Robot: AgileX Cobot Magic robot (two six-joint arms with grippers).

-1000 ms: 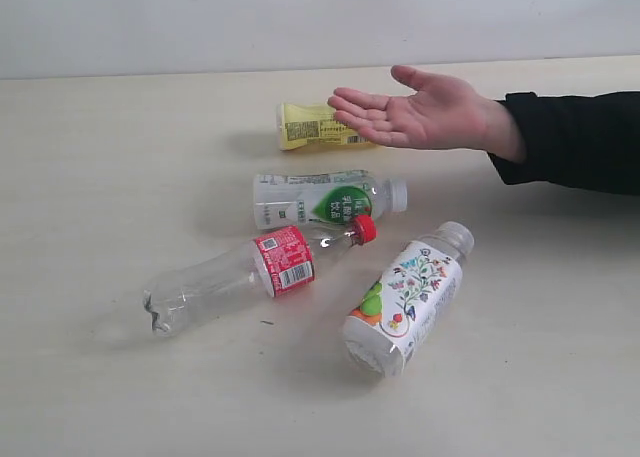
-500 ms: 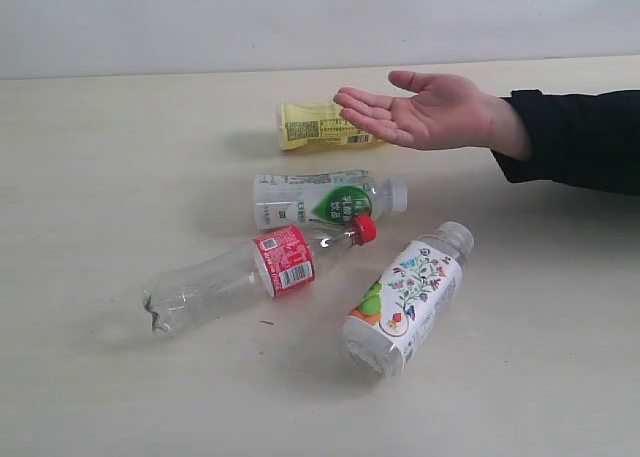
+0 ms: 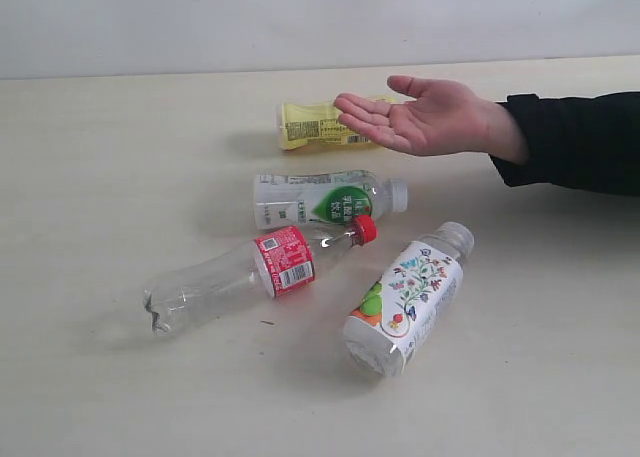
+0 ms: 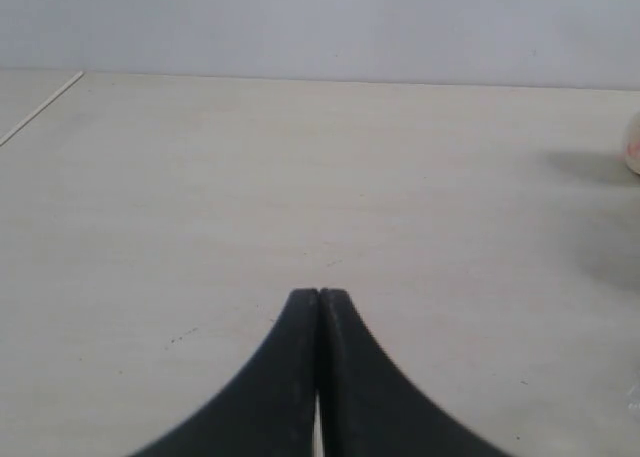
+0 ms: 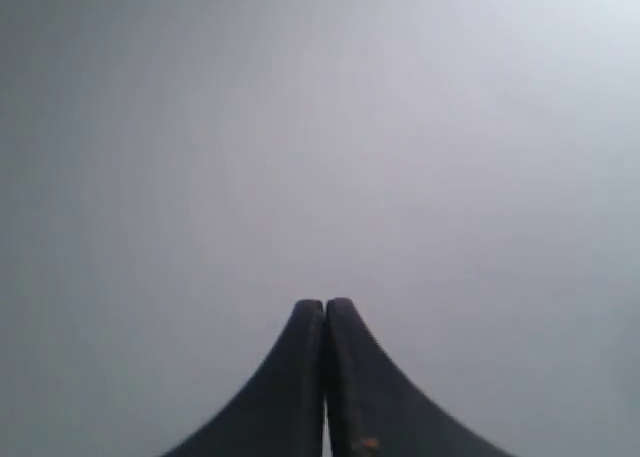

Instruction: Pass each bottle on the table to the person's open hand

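Reaching ahead with both jaws pressed together and empty could knock the clear bottle [image 3: 215,282] into the green-label bottle [image 3: 300,199] just beside it, rolling both

A wide, pale beige table [image 3: 110,147] with a matte top fills most of the exterior view. Behind its far edge rises a plain whitish-grey wall [image 3: 300,22], evenly lit. The light is soft and diffuse, leaving only faint, blurred shadows on the table. A few tiny dark specks [image 4: 180,335] dot its top. In the left wrist view a thin pale line [image 4: 42,107] runs slantwise across one corner of it. The right wrist view shows only a blank grey surface [image 5: 300,127], lighter toward one side.
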